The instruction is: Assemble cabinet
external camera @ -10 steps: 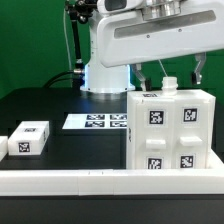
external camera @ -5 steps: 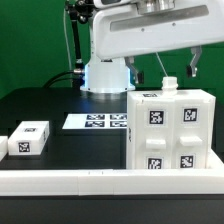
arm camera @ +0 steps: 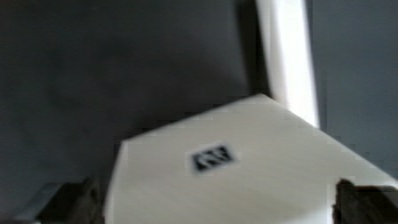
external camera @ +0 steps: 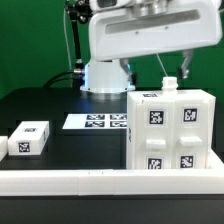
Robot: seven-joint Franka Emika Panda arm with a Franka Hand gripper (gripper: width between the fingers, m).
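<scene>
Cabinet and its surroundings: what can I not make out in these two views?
1. Cabinet rear faces: exterior view, hidden by its own front.
2. Tag on the cabinet top: wrist view, too blurred to read.
3. Marker board: exterior view, one end hidden behind the cabinet.
4. White block: cut off by the exterior view's left edge.
5. Gripper: wrist view, only dark, blurred fingertips show.

No words, numbers or brand names could be read. The only signs were black-and-white square tags: four on the front of the cabinet [external camera: 170,138], one on its top, two on a small white block [external camera: 30,138], and several on the marker board [external camera: 95,122].
</scene>
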